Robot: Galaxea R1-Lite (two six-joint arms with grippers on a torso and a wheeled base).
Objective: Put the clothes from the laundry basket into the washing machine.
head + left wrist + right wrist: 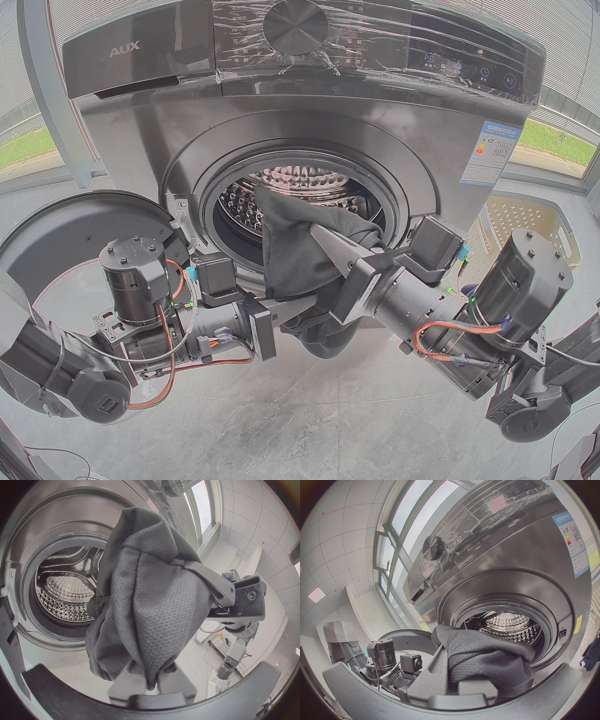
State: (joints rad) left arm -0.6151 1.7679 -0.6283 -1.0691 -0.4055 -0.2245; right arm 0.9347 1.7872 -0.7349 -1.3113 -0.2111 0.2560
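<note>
Garment: hanging bunched in front of the washing machine, leaning at its top against the mouth of the drum, drooping below the rim.
Left gripper: pinching the garment's lower end, jaws closing narrowly on the fabric.
Right gripper: clamping a thick fold higher up, jaws staying wider around it.
Door: standing swung open on the left.
Laundry basket: sitting on the floor just right of the machine.
</note>
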